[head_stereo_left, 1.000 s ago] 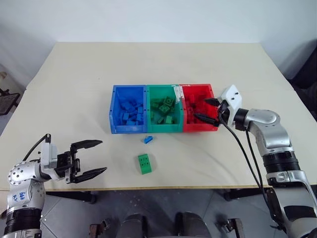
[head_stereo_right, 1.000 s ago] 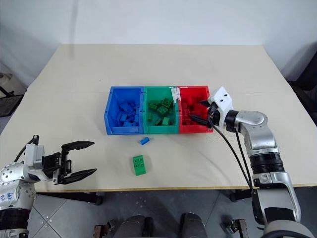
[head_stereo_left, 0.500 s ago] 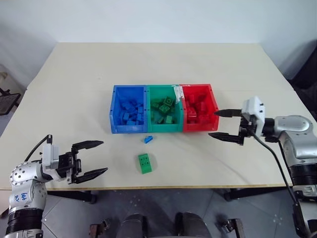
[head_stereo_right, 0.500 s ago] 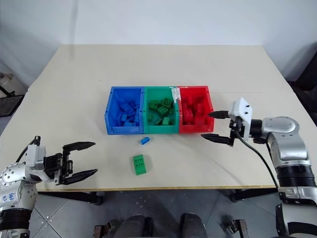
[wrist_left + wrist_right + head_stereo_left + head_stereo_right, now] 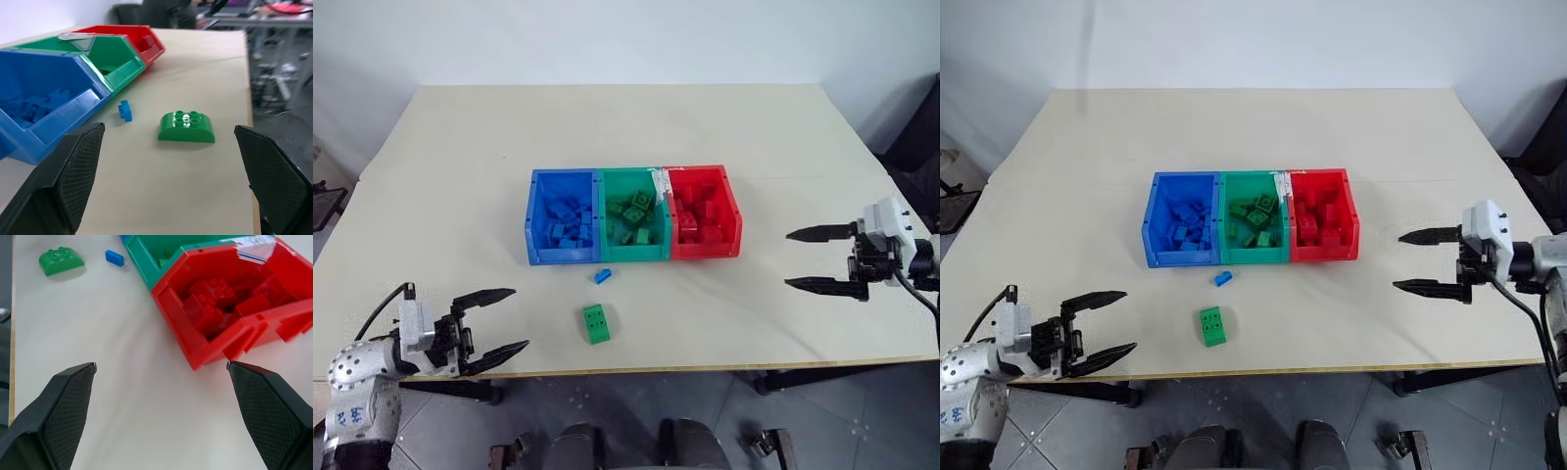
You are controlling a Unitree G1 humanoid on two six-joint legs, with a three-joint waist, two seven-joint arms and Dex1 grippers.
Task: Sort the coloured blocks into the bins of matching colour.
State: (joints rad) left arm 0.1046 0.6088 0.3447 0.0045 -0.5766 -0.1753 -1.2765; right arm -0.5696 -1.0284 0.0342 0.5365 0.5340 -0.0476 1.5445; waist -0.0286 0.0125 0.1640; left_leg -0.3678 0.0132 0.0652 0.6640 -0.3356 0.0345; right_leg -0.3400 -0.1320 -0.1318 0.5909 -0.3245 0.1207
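Observation:
Three joined bins stand mid-table: blue bin (image 5: 563,257), green bin (image 5: 633,253), red bin (image 5: 707,250), each holding several bricks of its own colour. In front of them on the bare tabletop lie a green block (image 5: 597,323) with rounded ends and a tiny blue block (image 5: 603,276). The red bricks (image 5: 215,303) lie inside the red bin. My left gripper (image 5: 520,317) is open at the table's near left edge, pointing toward the green block from well to its left. My right gripper (image 5: 788,259) is open and empty, to the right of the red bin and apart from it.
The beige table (image 5: 460,176) has wide bare room around the bins. Its near edge runs just below the green block. Dark chairs and equipment (image 5: 274,73) stand beyond the table.
My right gripper has drawn back from over the red bin to the right side of the table, staying open. The left gripper has hardly moved.

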